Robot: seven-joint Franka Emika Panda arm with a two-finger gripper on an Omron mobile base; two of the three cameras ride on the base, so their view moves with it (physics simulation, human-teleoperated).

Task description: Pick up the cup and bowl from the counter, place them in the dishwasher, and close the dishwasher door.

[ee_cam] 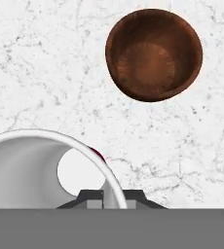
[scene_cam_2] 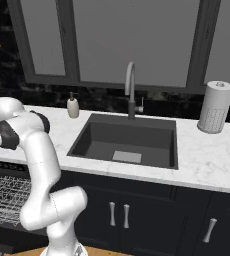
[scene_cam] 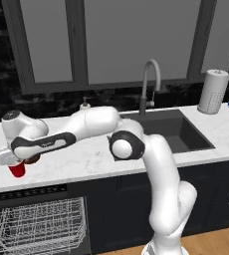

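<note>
You are pinching the cup (ee_cam: 41, 165) by its rim wall, the gripper (ee_cam: 111, 197) jaws nearly together, probably to lift it off the counter (ee_cam: 46, 73); the bowl (ee_cam: 154, 54) is waiting nearby.

My arm rises from the base at the lower right of the left base view, bends at the elbow, and stretches far out to the left. My wrist turns downward there, and my claw (scene_cam: 16, 163) points straight down, its jaws closed on the rim of the cup (scene_cam: 17, 170).
</note>
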